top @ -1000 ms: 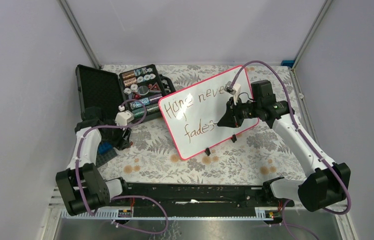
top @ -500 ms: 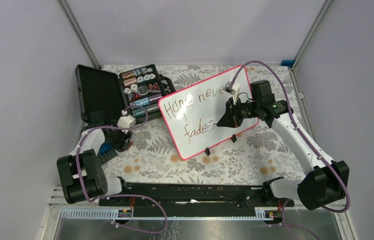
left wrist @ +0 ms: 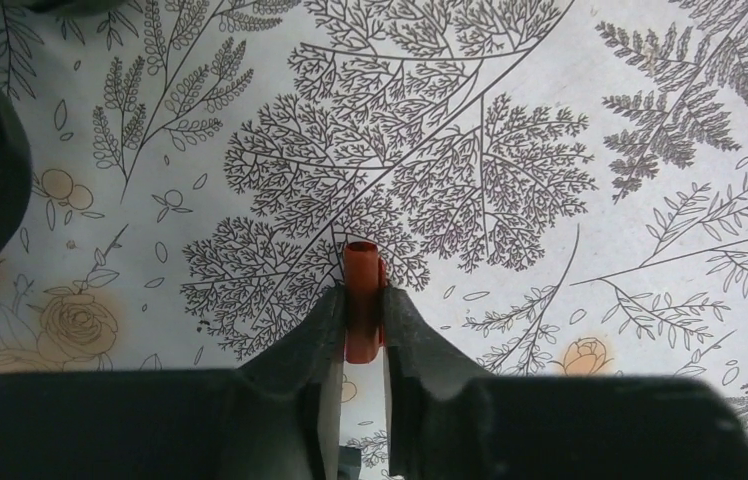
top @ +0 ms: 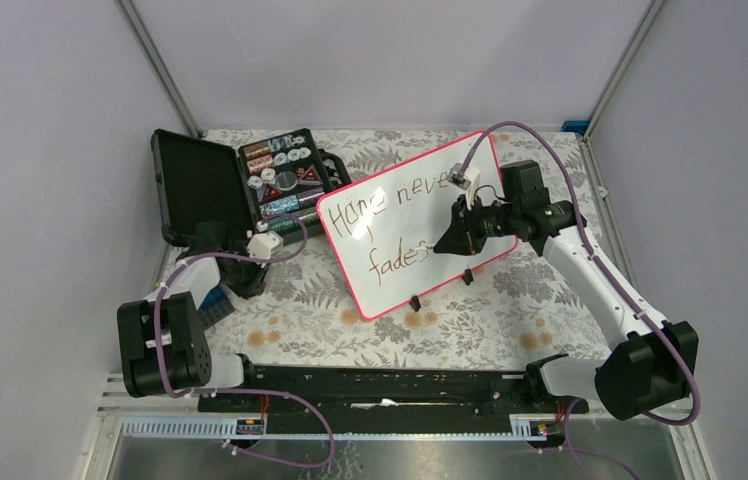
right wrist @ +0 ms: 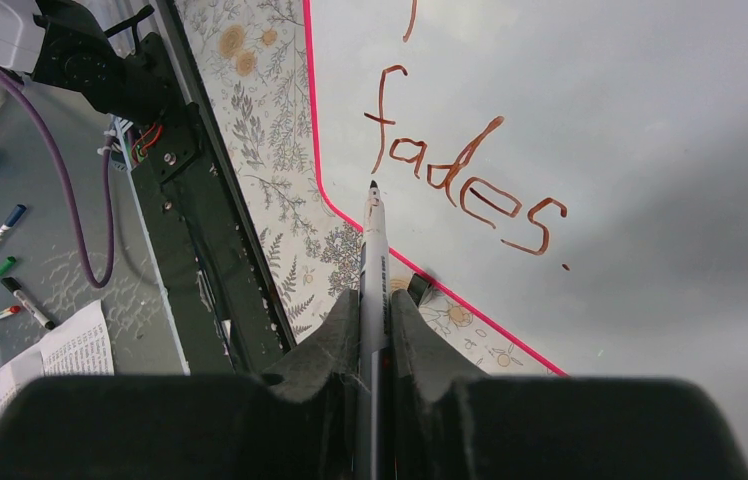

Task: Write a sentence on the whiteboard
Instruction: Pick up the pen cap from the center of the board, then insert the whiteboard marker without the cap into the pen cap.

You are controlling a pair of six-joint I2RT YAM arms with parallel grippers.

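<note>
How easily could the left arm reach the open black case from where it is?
Probably easily: the left gripper hangs close beside the black case, nothing visibly between them. Its jaws are shut on a small orange piece, though, so it has no free grip.

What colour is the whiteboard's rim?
Pink-red. The rim shows best in the right wrist view.

White pink-rimmed rectangular whiteboard (top: 405,228) sat right of the open black plastic case (top: 200,185).
Both rested on the fern-printed tablecloth (top: 490,320); the right gripper (right wrist: 374,300), white marker (right wrist: 374,230) between its fingers, was over the board, the left gripper (left wrist: 362,300), clamping an orange-red cap (left wrist: 363,265), before the case.
</note>
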